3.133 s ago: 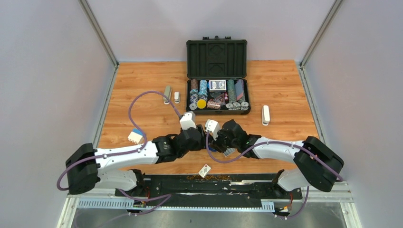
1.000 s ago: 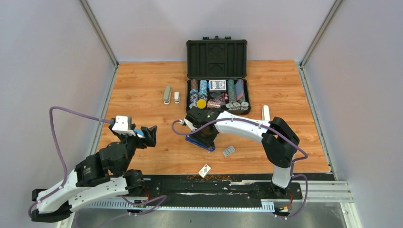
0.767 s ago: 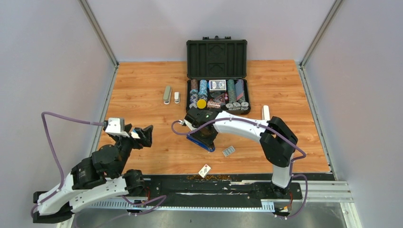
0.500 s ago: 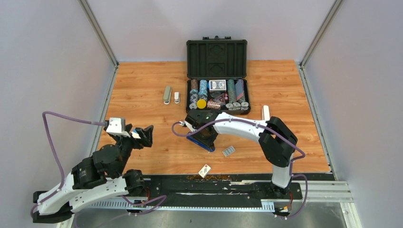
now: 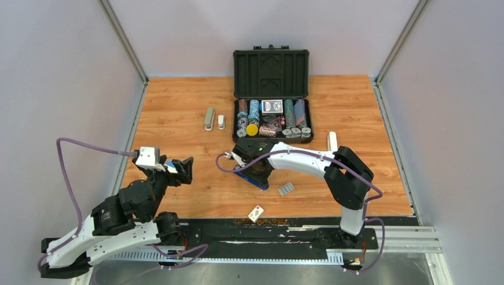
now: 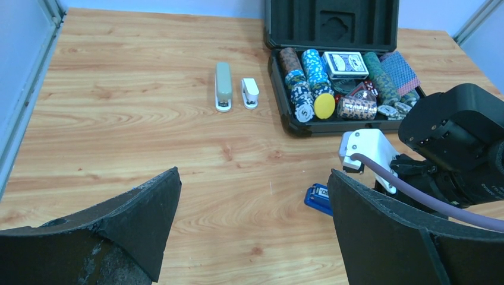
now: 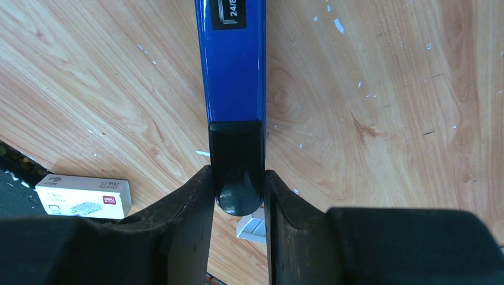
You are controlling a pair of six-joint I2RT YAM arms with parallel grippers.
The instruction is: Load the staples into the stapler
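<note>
The blue stapler (image 5: 245,176) lies slantwise mid-table; the right wrist view shows its blue top (image 7: 233,71) running away from me. My right gripper (image 7: 238,173) is shut on its black rear end, with both fingers pressed to the sides. From above, that right gripper (image 5: 257,172) covers most of the stapler. The staples (image 5: 286,189) lie flat on the wood just right of it, and a corner of the staples (image 7: 252,227) peeks out under the black end. Far to the left, my left gripper (image 5: 183,169) hangs open and empty. Its view shows the stapler's tip (image 6: 318,198).
An open black case (image 5: 271,71) of poker chips and cards stands at the back. A grey-olive stapler (image 5: 209,118) and a small white one (image 5: 221,122) lie left of it. A white stapler (image 5: 332,143) lies to the right. A small white box (image 5: 256,213) sits near the front edge.
My right jaws have closed in onto the stapler's black end. The left arm rose and drew back well to the left, its jaws opening wide.
</note>
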